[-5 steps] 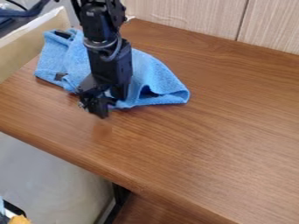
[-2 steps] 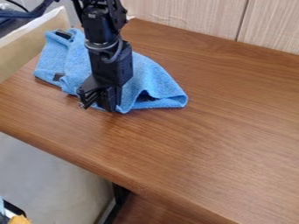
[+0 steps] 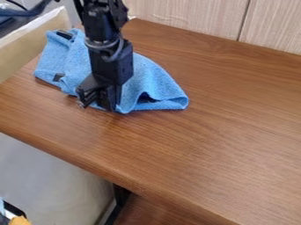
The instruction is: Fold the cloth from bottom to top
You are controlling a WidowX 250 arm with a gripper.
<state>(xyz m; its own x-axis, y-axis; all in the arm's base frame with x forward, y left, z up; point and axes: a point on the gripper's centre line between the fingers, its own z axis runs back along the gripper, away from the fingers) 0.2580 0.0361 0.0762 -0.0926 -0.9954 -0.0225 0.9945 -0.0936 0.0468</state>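
Blue Cloth Lies Crumpled Beneath Robot Gripper

The cloth [image 3: 156,83] sits at the upper left of a brown wooden table [image 3: 206,145], near a pale wall [image 3: 182,15]. The gripper [image 3: 98,107] hangs at its near edge; it is clenched.

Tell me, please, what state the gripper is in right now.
Gripper: at the near edge of the blue cloth; closed.

From my station I saw blue cloth [image 3: 156,83] on brown (wood-grained) table [image 3: 206,140], and a black gripper [image 3: 97,107].
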